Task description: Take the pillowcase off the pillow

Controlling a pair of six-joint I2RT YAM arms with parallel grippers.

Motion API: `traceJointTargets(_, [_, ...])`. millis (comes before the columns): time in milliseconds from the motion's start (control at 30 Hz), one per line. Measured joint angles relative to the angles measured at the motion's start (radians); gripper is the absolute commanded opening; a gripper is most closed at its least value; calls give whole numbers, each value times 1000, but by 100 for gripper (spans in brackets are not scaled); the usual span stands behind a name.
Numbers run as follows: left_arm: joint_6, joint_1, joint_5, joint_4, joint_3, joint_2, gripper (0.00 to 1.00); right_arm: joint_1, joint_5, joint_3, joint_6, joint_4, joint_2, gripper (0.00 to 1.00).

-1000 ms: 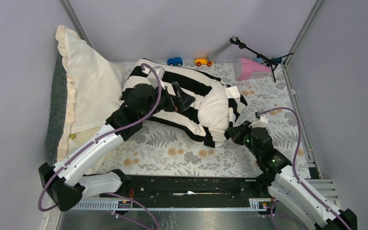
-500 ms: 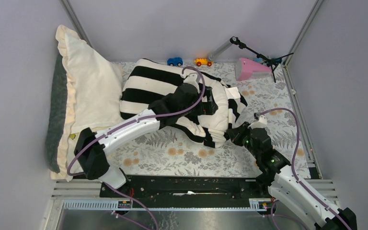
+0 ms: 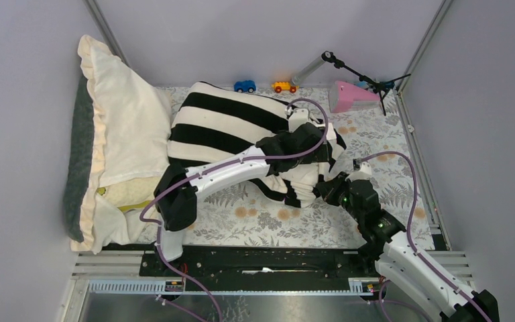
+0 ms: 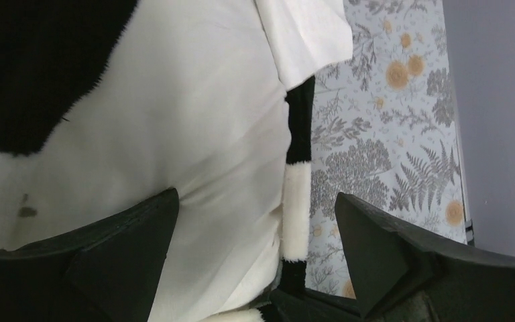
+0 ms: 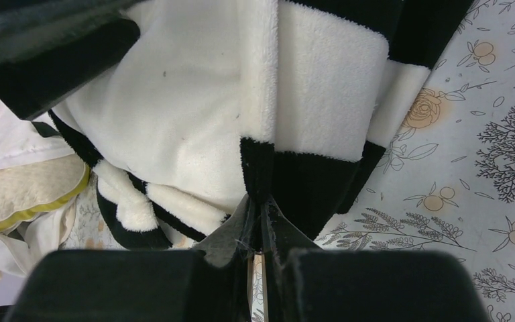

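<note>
1. Black-and-white fleece sits pinched in the right gripper [image 5: 258, 221]. Its jaws are closed tight on the pillowcase [image 3: 221, 117] hem, at the near right corner, low over the floral table cover [image 3: 241, 215].
2. Just beyond, the left gripper [image 4: 256, 201] hovers at the pillowcase's mouth with jaws spread wide and nothing between them. The pillow [image 4: 194, 134] shows there as bare off-white fabric under the jaws, with the striped hem beside it.
3. The bundle's long axis runs left to right across the table, with the closed end to the left and the mouth to the right, by both grippers. The pillow therefore lies leftward of the held hem. The left jaws are the nearer to it and look placed to take it while the right holds the cover.
4. The left arm crosses the bundle's near side. A cream ruffled pillow [image 3: 124, 114] lies close against the closed end, so there is little room leftward.
5. Farthest off, by the back wall, are a blue toy car [image 3: 245, 86], an orange toy car [image 3: 282, 86] and a pink object [image 3: 352, 97], the two cars close together.
</note>
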Motion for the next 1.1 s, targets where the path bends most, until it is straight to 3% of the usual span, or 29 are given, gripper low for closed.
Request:
traceJointTargets(200, [-34, 21, -8, -3, -6, 0, 99, 0, 0, 0, 1, 2, 6, 0])
traceJointTargets(400, [-82, 132, 181, 108, -111, 2, 99, 0, -2, -2, 13, 0, -9, 0])
traceJointTargets(567, [-79, 150, 235, 117, -101, 10, 98, 0, -1, -2, 19, 0, -28, 0])
traceJointTargets(700, [-57, 134, 172, 42, -35, 55, 86, 0, -1, -2, 19, 0, -27, 0])
traceJointTargets(800, [-19, 118, 106, -11, -10, 68, 84, 0, -1, -2, 19, -1, -26, 0])
traceJointTargets(900, [50, 99, 53, -59, 26, 81, 91, 0, -1, -2, 19, -1, -29, 0])
traceJointTargets(1100, [296, 31, 13, -146, 109, 124, 95, 0, 0, -2, 18, -9, -36, 0])
